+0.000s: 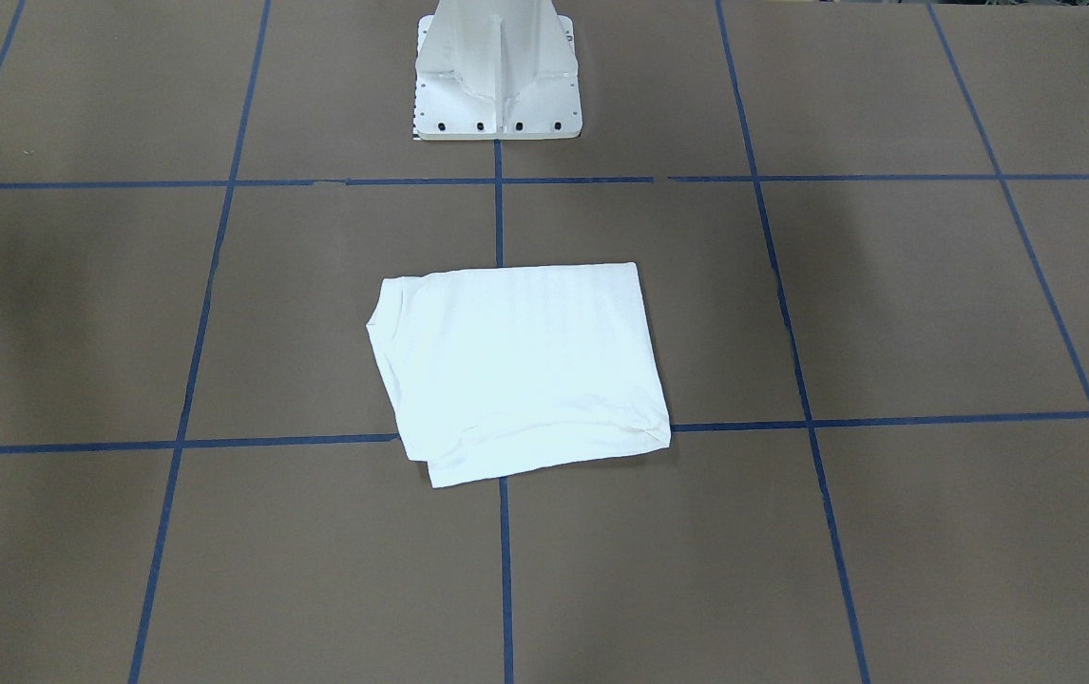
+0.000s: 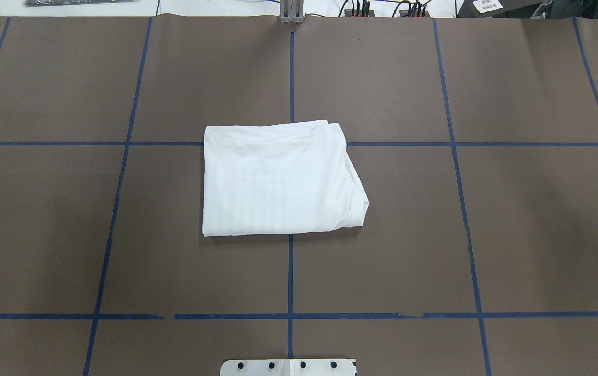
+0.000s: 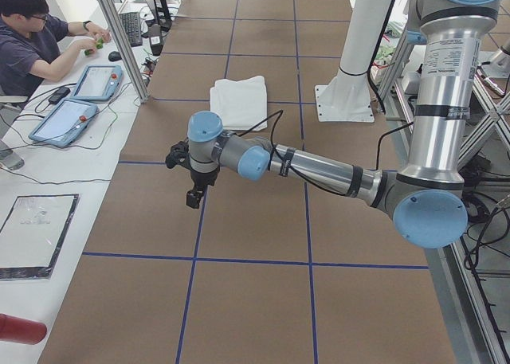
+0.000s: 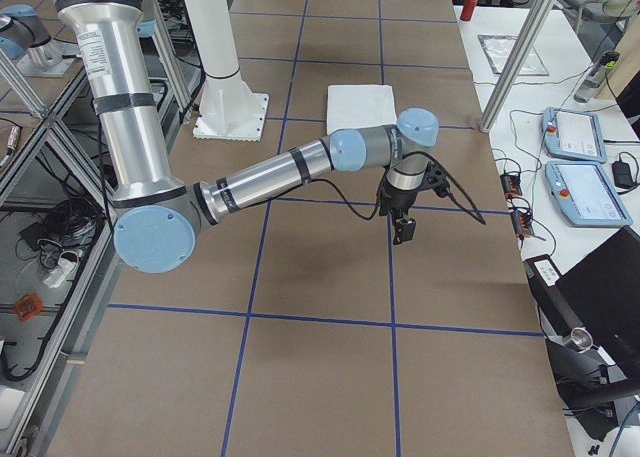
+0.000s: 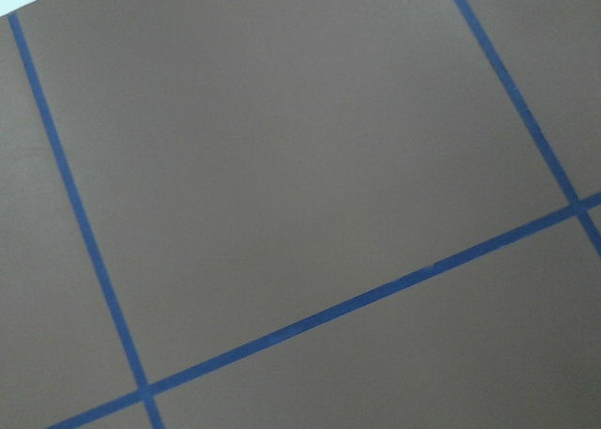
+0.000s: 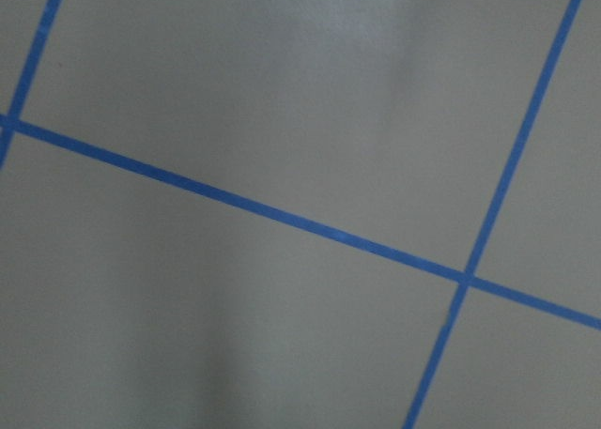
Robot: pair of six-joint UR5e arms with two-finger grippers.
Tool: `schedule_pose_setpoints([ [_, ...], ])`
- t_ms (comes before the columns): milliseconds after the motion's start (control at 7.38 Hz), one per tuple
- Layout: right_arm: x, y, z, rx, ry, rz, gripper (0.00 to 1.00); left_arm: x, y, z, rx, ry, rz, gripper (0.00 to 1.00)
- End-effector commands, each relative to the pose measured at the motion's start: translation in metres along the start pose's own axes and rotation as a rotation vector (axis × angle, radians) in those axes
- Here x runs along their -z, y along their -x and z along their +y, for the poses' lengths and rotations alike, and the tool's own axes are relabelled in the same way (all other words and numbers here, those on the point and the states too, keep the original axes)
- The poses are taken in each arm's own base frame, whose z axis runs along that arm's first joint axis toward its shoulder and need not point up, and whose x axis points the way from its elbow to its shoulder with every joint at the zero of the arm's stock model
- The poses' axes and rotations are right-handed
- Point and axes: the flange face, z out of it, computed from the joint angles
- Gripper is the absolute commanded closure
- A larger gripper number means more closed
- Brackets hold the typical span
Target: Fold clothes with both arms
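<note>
I see the white shirt [image 2: 278, 177] folded into a rough rectangle at the middle of the table [image 2: 43, 235]. It lies plain side up across a crossing of blue tape lines [image 2: 290, 271]. The left arm [image 3: 319, 169] stretches toward the table's left end and the right arm [image 4: 270, 177] toward its right end. The left gripper [image 3: 194, 197] and right gripper [image 4: 402, 229] hang above the surface, well apart from the shirt. I cannot tell whether either one is parted or clenched.

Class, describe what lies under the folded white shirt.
The shirt lies on the brown table. Blue tape lines run beneath it; their crossing is covered, as are its inner layers.
</note>
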Motion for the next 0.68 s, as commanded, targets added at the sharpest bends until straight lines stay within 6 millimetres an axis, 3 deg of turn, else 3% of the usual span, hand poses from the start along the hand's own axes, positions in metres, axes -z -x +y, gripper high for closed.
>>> schedule_pose_setpoints([
  [0, -0.035, -0.066, 0.093, -0.071, 0.007, -0.012, 0.0, -0.029, 0.037, 0.035, 0.069, 0.067, -0.002, 0.0],
  [136, -0.052, -0.074, 0.123, -0.076, -0.004, -0.027, 0.0, -0.013, 0.056, 0.038, 0.102, 0.036, -0.016, 0.0],
  [271, -0.061, -0.08, 0.143, -0.105, 0.005, -0.061, 0.0, -0.012, 0.063, 0.047, 0.123, 0.044, -0.015, 0.0],
  [542, -0.062, -0.081, 0.144, -0.123, 0.005, -0.067, 0.0, 0.003, 0.099, 0.084, 0.246, 0.067, -0.032, 0.0],
])
